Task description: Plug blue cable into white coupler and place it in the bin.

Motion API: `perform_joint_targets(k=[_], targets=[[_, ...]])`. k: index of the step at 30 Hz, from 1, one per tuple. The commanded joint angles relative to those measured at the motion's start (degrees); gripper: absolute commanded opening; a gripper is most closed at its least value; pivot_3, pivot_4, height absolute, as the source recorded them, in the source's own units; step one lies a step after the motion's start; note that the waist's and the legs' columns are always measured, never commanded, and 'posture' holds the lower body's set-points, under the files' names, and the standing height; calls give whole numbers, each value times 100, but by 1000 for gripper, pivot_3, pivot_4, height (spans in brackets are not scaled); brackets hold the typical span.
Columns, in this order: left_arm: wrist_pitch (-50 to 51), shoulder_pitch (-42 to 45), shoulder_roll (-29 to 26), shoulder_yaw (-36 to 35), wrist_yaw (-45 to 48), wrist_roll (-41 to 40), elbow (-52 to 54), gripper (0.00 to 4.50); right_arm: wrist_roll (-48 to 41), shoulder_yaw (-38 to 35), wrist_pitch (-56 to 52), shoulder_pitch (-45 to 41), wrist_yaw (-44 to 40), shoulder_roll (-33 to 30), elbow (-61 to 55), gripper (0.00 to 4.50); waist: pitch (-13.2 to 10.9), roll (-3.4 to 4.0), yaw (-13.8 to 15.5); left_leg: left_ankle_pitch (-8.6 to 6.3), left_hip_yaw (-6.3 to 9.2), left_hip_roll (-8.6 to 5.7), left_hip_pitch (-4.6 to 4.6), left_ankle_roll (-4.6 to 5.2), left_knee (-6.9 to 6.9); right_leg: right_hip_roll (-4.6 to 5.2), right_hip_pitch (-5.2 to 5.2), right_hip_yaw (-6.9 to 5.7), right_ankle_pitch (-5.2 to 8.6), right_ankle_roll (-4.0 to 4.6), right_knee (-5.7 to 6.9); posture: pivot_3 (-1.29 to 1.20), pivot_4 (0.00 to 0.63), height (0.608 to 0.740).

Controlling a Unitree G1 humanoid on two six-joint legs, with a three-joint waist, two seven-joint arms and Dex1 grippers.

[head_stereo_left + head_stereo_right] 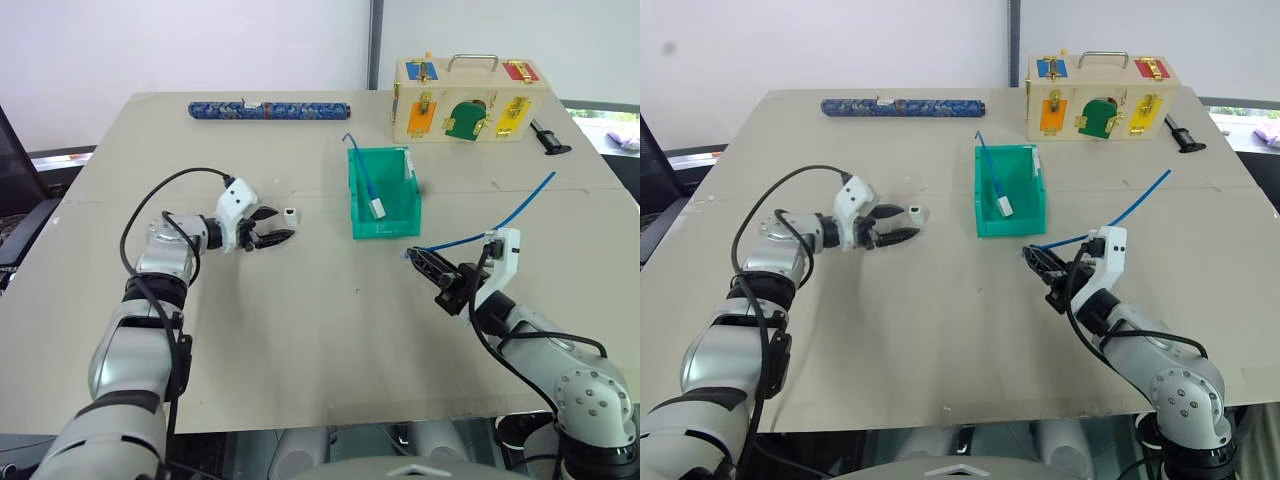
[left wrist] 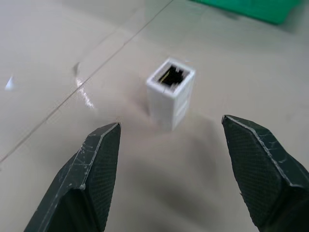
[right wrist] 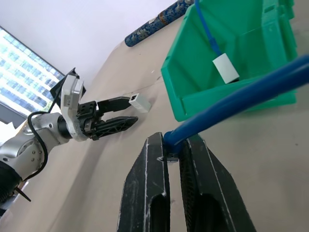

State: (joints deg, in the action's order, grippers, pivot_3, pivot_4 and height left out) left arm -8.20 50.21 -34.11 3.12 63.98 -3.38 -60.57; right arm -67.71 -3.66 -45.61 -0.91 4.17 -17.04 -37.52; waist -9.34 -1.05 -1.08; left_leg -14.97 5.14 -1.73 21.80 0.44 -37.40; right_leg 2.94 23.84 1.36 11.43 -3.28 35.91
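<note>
Beige bench (image 1: 300, 330) from the head view: the left pincer (image 1: 278, 226), spread wide and empty, sits just beside the white coupler (image 1: 289, 214); the bin (image 1: 362, 215) stands near. Left wrist view: the coupler stands upright between the fingers, so centre it before squeezing. Right wrist view: the right pincer (image 3: 174, 150) is clamped on the blue cable (image 3: 231, 104).

A wide beige desk (image 1: 300, 330) stands before a plain white wall (image 1: 180, 40), and a grey vertical post (image 1: 375, 45) divides the wall behind the desk's far edge. Beside the desk's left edge is a dark chair (image 1: 25, 190); a bright window (image 3: 21, 67) with buildings outside is also on that side.
</note>
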Motion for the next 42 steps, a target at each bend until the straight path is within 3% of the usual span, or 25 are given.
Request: perform_joint_targets(k=[1, 8, 13, 14, 16, 19, 23, 27, 30, 37, 42], targets=[[-222, 332, 54, 58, -260, 261, -335, 3406, -43, -19, 135, 30, 3, -14, -312, 0, 0, -1, 4, 0, 0, 0, 0, 0, 0, 0, 0, 0, 0, 0, 1, 0, 150, 740], [-335, 603, 288, 87, -419, 522, -705, 3406, -40, 5, 192, 83, 34, -44, -378, 0, -1, -2, 4, 0, 0, -1, 1, 0, -2, 1, 0, 1, 0, -1, 1, 0, 150, 740], [-451, 594, 346, 37, -297, 540, -710, 1829, -79, -3, 200, 121, 54, -99, -420, 0, 0, -3, 6, 0, 1, -1, 1, 0, -2, 1, 0, 0, -1, -1, 4, 0, 150, 740], [-447, 574, 360, -24, -200, 465, -675, 1058, -92, -11, 199, 128, 55, -113, -426, 0, 0, -3, 6, 0, 1, -1, 0, 0, -2, 1, 0, 1, 0, -1, 5, 0, 150, 740], [-386, 518, 385, -174, 195, 218, -521, 673, -103, -24, 188, 137, 55, -147, -435, 0, 0, -3, 7, 0, 1, -1, 0, 0, -2, 1, 0, 1, 0, -1, 5, 0, 150, 740], [-45, 401, 400, -278, 813, -47, -138, 673, -61, -46, 167, 126, 3, -268, -449, 0, 0, -3, 4, 0, 1, -1, 3, 0, -2, 1, 0, 0, 0, -1, 3, 0, 150, 740], [822, -227, 433, -87, 1517, -405, 1468, 673, 483, 39, 166, 13, -411, -801, -551, 0, -1, -1, -9, 0, 0, 0, 3, 0, -2, 1, 0, 2, 0, 0, 4, 0, 150, 740], [1588, -1078, 574, 341, 1537, -549, 3488, 673, 968, 220, 231, -233, -1107, -1300, -554, 0, -1, -2, -21, 0, -1, 5, 1, 0, -2, 2, 0, 7, 0, 0, 3, 0, 150, 740], [1889, -1429, 728, 655, 1356, -500, 4343, 673, 1402, 518, 105, -630, -1610, -1803, -528, 0, -1, -2, -4, 0, -3, 5, 1, 0, -7, 2, -1, 9, 0, 0, 2, 0, 150, 740], [1505, -1429, 928, 1348, 980, 29, 4364, 673, 2273, 1359, 41, -1918, -2795, -2283, 131, 0, -1, -2, -3, 0, -7, 2, -4, 0, -10, -4, -4, 10, 0, 1, 3, 0, 150, 740], [1078, -1361, 1000, 1628, 821, 281, 4057, 673, 3065, 2011, 152, -2514, -3338, -2121, 878, 0, -1, -2, 23, 0, -2, 2, 5, 0, -8, -3, 0, 5, 0, 2, -2, 0, 150, 740]])
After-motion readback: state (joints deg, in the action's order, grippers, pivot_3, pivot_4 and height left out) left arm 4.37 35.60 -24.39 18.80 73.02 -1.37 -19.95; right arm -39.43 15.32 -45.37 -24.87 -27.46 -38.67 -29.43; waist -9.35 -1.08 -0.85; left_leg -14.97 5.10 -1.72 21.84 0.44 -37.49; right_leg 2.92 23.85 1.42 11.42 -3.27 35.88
